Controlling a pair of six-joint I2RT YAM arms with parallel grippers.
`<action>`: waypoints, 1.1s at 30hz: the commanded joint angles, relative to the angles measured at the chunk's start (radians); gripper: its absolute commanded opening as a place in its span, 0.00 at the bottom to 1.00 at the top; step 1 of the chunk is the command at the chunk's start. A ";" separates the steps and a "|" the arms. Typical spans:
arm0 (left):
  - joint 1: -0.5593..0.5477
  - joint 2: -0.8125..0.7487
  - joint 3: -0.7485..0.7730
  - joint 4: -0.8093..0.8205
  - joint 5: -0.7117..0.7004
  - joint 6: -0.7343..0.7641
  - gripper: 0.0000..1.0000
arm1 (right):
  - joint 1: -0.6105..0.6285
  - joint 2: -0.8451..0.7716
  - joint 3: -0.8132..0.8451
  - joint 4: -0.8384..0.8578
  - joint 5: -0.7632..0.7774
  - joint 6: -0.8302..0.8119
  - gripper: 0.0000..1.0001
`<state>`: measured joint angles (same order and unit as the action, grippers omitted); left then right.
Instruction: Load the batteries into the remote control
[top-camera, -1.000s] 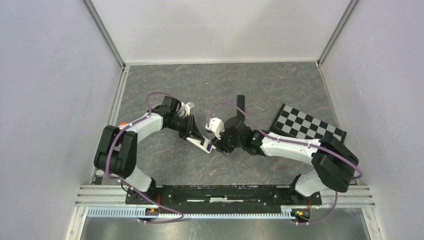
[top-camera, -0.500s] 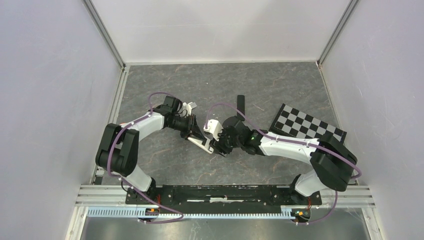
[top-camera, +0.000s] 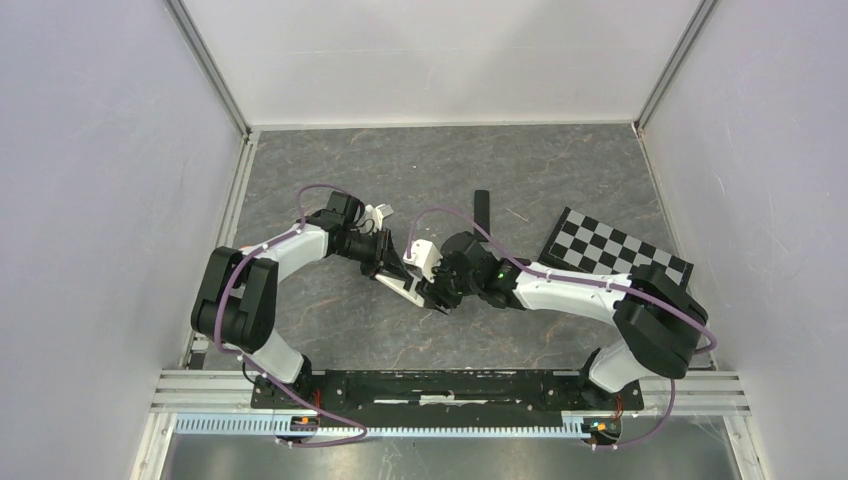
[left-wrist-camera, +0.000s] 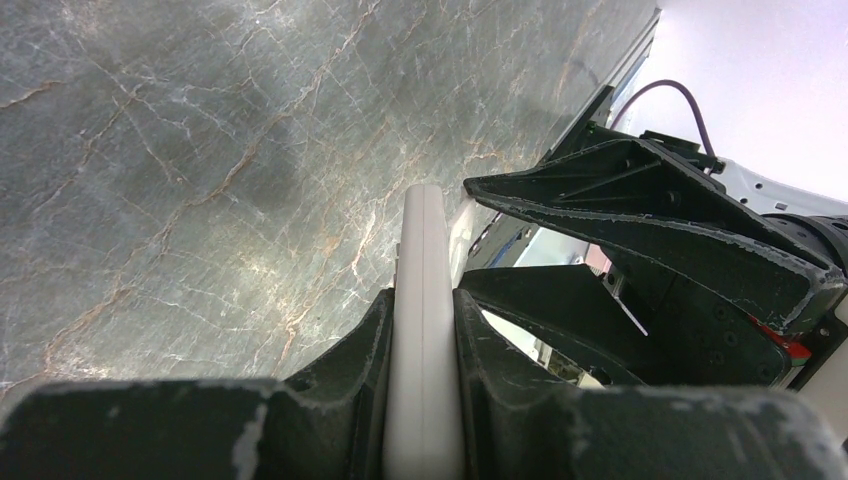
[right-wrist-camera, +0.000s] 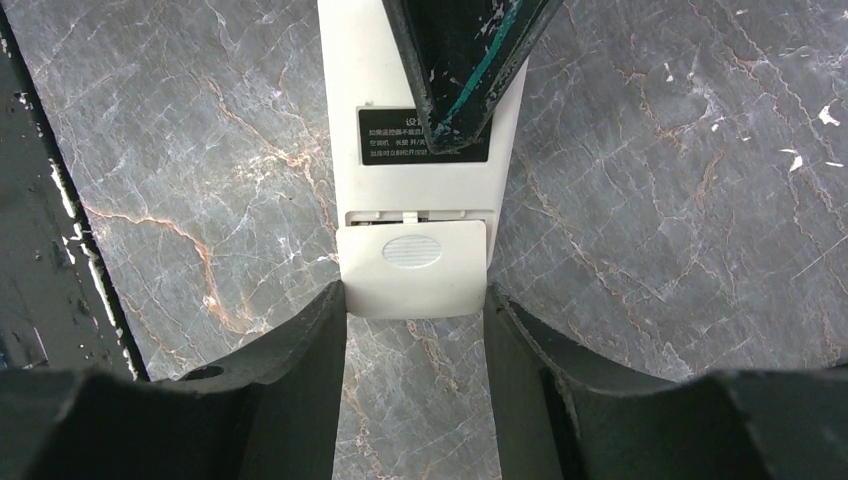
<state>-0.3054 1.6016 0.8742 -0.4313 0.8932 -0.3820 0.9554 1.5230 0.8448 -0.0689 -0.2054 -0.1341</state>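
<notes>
Marble tabletop (right-wrist-camera: 650, 200) — right wrist alone shows remote (right-wrist-camera: 350, 120) cover (right-wrist-camera: 415, 268).

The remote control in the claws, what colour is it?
The remote control is white, with a black label on its back; best seen in the right wrist view.

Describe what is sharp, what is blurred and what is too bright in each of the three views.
Top external view: even, soft light, everything sharp. Left wrist view: the left fingers at the bottom are blurred, the wall at upper right is washed out white. Right wrist view: the remote control and its label are sharp, the right fingers are out of focus.
</notes>
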 joint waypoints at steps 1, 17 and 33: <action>-0.006 -0.022 0.028 0.013 0.058 0.017 0.02 | 0.004 0.013 0.048 0.024 0.008 -0.003 0.40; -0.012 -0.055 0.016 -0.001 0.111 0.060 0.02 | -0.011 0.037 0.066 0.031 -0.016 0.062 0.40; -0.024 -0.094 -0.009 -0.006 0.165 0.070 0.02 | -0.028 0.064 0.084 0.006 0.007 0.071 0.46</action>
<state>-0.3054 1.5547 0.8665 -0.4305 0.9154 -0.3260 0.9352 1.5593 0.8845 -0.0917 -0.2394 -0.0647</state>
